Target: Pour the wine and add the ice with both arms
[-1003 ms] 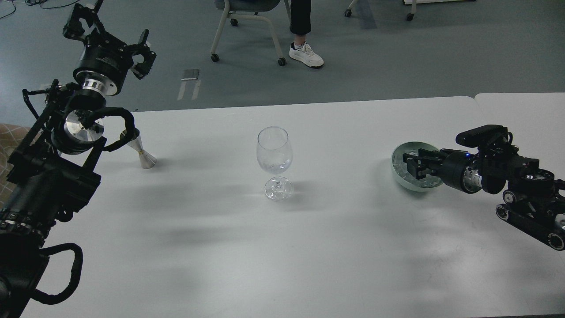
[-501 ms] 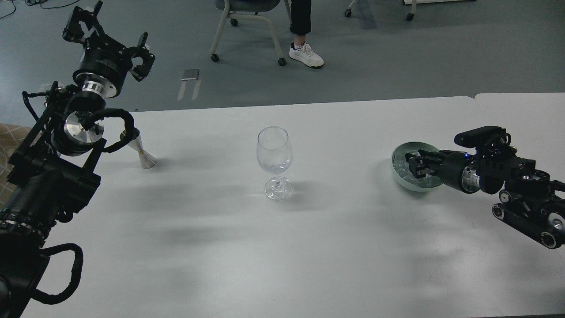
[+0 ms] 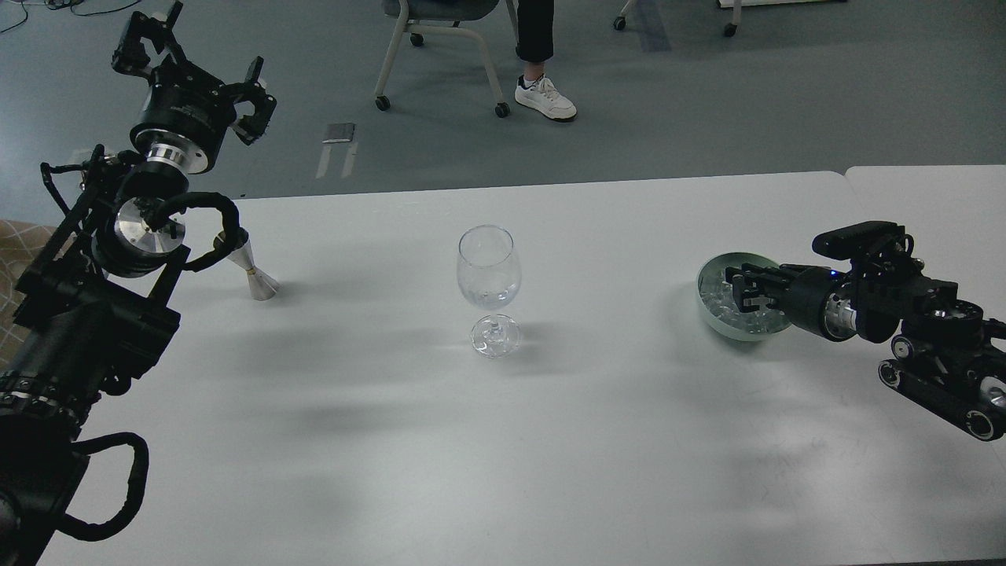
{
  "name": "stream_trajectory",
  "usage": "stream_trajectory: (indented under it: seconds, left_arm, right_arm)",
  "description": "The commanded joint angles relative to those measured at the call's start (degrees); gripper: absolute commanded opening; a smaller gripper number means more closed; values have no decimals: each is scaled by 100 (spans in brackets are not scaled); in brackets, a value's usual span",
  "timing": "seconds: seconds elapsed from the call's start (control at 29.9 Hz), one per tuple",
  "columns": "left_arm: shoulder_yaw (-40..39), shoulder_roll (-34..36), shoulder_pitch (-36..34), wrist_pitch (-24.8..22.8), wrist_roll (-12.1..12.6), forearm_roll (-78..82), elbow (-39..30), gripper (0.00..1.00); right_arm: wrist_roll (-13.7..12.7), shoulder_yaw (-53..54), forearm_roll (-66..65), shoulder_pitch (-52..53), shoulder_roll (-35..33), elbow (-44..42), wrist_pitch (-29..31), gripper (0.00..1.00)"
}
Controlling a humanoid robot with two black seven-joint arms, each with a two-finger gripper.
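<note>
Wine (image 3: 489, 297) sits as a thin, barely visible pool of clear liquid at the bottom of the wine glass, which is named further on because other things here are bigger. Largest is the white table (image 3: 503, 440), filling most of the head view, with a second white tabletop (image 3: 935, 192) butted against it at the far right. Both arms come next: the left arm (image 3: 78, 330) rises along the left edge, its silver joint cap facing the camera, and ends high up beyond the far table edge in the left gripper (image 3: 192, 55), whose fingers are spread wide apart around nothing. The right arm (image 3: 927, 330) reaches in low from the right edge, lying nearly level, and its right gripper (image 3: 743, 289) hangs over the middle and far right part of the bowl; its dark fingers overlap so that I cannot tell whether they are parted or pinched on anything. Beyond the table a grey chair on castors (image 3: 440, 31) stands on the floor beside a person's leg and white sneaker (image 3: 544, 96). Upright near the table's middle is the wine glass (image 3: 489, 271), well apart from both grippers. The pale green bowl (image 3: 711, 303) rests on the table to the right and holds the ice (image 3: 719, 292), a heap of small clear lumps. Smallest is a silver jigger (image 3: 255, 273), tilted, just beside the left arm's black cable.
</note>
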Motion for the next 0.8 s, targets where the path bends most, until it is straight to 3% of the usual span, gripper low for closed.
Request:
stream_trajectory:
  seconds: [0.0, 0.37, 0.63, 0.77]
  left_arm:
    - [3, 9, -8, 0, 11, -1, 0, 97]
    - [3, 9, -61, 9, 37, -1, 0, 97]
    - [12, 26, -69, 9, 55, -1, 0, 97]
    - [3, 167, -61, 9, 55, -1, 0, 97]
  right_arm:
    - [12, 4, 5, -17, -256, 229, -3, 0]
    - [65, 1057, 989, -70, -1031, 1530, -187, 0]
    - [-14, 1621, 971, 53, -785, 2506, -161, 0]
    - [-49, 1604, 945, 333, -338, 2884, -161, 0]
